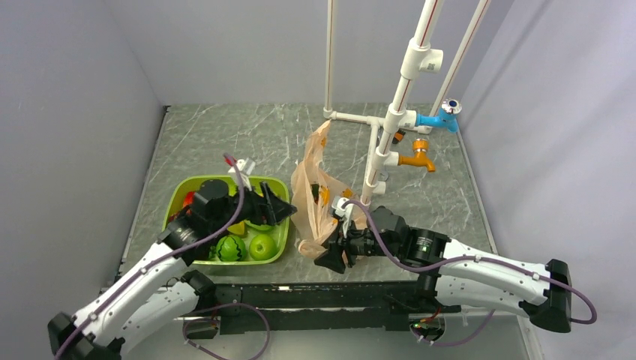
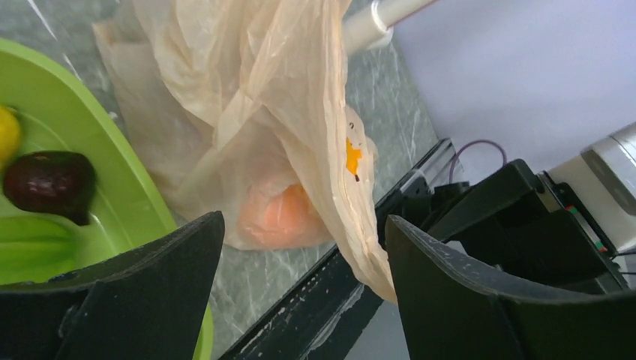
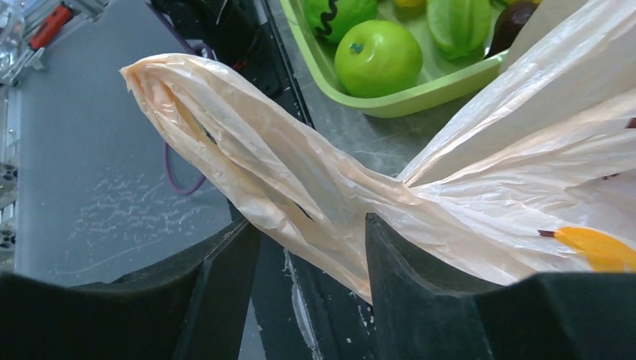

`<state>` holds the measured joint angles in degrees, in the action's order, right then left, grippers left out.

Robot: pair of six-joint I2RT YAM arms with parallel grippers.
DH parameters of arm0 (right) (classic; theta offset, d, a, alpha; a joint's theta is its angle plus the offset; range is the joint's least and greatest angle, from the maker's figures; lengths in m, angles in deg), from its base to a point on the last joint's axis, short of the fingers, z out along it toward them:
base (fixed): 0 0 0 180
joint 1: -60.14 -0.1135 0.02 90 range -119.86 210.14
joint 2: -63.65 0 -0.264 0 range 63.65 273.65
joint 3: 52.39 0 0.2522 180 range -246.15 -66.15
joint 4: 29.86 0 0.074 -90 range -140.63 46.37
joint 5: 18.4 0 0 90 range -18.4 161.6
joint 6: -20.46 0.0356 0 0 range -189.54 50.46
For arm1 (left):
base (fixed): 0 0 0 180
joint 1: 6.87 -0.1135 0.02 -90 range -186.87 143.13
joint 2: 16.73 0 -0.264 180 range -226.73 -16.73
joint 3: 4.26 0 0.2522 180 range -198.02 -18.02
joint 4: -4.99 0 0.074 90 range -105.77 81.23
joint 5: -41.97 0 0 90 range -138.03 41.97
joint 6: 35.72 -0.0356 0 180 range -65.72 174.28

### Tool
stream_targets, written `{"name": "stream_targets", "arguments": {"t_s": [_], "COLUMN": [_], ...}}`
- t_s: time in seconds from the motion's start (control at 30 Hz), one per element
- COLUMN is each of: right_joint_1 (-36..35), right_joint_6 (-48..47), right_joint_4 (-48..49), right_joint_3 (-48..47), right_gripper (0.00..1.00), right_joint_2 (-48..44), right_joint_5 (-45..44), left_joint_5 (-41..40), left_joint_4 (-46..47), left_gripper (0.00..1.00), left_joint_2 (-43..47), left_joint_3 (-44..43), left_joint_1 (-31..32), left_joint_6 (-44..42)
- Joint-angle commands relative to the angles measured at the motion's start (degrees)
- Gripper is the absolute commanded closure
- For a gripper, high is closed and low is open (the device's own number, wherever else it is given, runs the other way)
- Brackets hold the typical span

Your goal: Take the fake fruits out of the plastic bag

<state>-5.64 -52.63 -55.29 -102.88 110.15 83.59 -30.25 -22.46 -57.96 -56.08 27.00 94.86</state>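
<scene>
The peach plastic bag [image 1: 315,202] stands crumpled on the table between the green tub and the white pipe. Through its skin a round orange fruit [image 2: 281,217] shows low in the bag, and orange and dark shapes [image 1: 322,193] show higher up. My left gripper [image 1: 289,210] is open and empty over the tub's right rim, its jaws pointing at the bag [image 2: 247,97]. My right gripper [image 1: 330,261] is open at the bag's near end. The bag's twisted end [image 3: 300,172] lies across its fingertips [image 3: 382,240] and ends short of the table edge.
The green tub [image 1: 180,195] holds a striped watermelon [image 1: 231,249], a green apple [image 1: 262,246], a dark plum [image 2: 49,184] and other pieces. A white pipe frame [image 1: 375,150] with a blue tap [image 1: 439,118] and an orange tap [image 1: 416,159] stands behind the bag. A black rail [image 1: 300,296] runs along the front edge.
</scene>
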Motion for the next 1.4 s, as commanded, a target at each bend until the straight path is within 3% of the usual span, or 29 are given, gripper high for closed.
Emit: {"name": "stream_targets", "arguments": {"t_s": [0.0,0.13,0.37,0.47,0.57,0.63,0.73,1.0,1.1,1.37], "right_joint_1": [-0.8,-1.0,-1.5,-2.2,-3.2,-3.9,-4.4,-4.8,-4.8,-4.9], "right_joint_6": [1.3,2.3,3.5,3.0,3.8,4.9,6.4,7.8,7.0,6.7], "right_joint_4": [4.6,4.7,5.5,5.5,5.9,7.3,7.6,2.9,2.8,-4.1], "right_joint_3": [1.5,2.6,5.0,6.0,8.5,10.7,12.8,10.2,10.1,8.1], "right_gripper": [0.48,0.64,0.79,0.82,0.82,0.74,0.65,0.51,0.38,0.17], "right_joint_2": [0.6,-0.5,-2.7,-3.4,-4.9,-6.2,-4.1,6.7,2.8,-14.8], "right_joint_5": [3.9,4.1,4.1,4.7,3.8,3.5,2.9,-0.2,-0.2,-4.2], "left_joint_5": [-6.1,-12.7,-12.0,-16.8,-16.2,-14.4,-12.8,-8.4,-7.4,-6.6], "left_joint_4": [3.5,3.6,10.0,8.7,9.2,10.3,12.1,16.1,16.7,16.4], "left_gripper": [0.17,0.19,0.19,0.45,0.64,0.84,1.00,1.00,1.00,1.00], "left_joint_2": [-7.5,-17.5,-25.1,-25.7,-26.8,-28.3,-29.1,-28.3,-27.2,-24.8], "left_joint_3": [-2.1,-7.5,-10.8,-12.3,-13.9,-14.9,-15.7,-14.8,-13.4,-12.8], "left_joint_1": [6.6,11.6,12.6,12.3,10.3,8.4,6.1,3.7,3.6,2.1], "left_joint_6": [2.0,-0.1,-0.4,-1.8,-2.8,-2.6,-2.2,-0.9,-0.5,-2.0]}}
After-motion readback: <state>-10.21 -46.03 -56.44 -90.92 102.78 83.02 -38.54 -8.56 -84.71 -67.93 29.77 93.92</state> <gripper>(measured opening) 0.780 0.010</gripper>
